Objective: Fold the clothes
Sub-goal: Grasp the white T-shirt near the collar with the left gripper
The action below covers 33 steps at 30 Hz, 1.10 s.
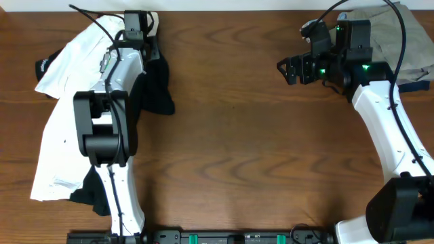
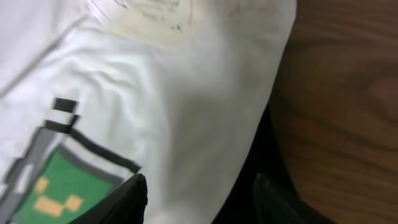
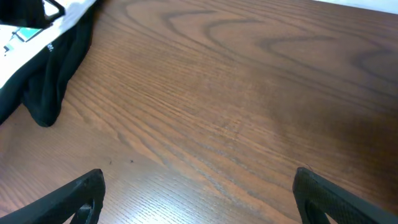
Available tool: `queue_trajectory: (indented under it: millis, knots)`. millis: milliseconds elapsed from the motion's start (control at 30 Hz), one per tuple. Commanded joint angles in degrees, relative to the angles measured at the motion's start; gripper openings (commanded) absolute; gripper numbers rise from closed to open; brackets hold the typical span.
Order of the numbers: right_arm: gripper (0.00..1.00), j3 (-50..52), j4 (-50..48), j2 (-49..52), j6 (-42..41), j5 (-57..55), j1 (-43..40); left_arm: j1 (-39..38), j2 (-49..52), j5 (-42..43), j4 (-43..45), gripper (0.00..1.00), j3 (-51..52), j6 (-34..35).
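Left gripper (image 2: 200,190): jaws apart, straddling white T-shirt (image 2: 186,106) edge
Black shirt (image 1: 159,95): under that edge
Right gripper (image 3: 199,190): wide open above table (image 3: 236,93), well apart from both

A: The white T-shirt (image 1: 54,146)?
B: Crumpled down the left of the frame; green-and-yellow pixel print (image 2: 56,186) showing.
A: The black shirt (image 1: 158,91)?
B: Bunched partly under it; poking out at its right edge.

Wide-spread right claw (image 3: 199,176) over table (image 3: 236,93), black shirt (image 3: 53,74) beyond.
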State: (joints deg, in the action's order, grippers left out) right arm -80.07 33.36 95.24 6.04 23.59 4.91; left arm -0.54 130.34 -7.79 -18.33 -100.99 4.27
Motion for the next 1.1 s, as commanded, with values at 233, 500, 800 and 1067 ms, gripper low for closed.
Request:
queue_trajectory:
  millis: [233, 500, 800, 1067]
  knots:
    - [0.95, 0.07, -0.22, 0.50, -0.85, 0.37, 2.03, 0.24, 1.01, -0.20, -3.30, 0.53, -0.48, -2.21]
    - [0.95, 0.07, -0.26, 0.50, -0.87, 0.39, 2.03, 0.24, 2.03, 3.04, -4.81, 0.52, -0.48, -7.10]
    - [0.95, 0.07, -0.37, 0.50, -0.87, 0.39, 2.03, 0.81, 5.03, 3.50, -1.70, 0.52, -0.48, -8.76]
    - [0.95, 0.07, -0.44, 0.50, -0.85, 0.37, 2.03, 2.14, 5.97, 3.48, 2.32, 0.52, -0.50, -8.74]
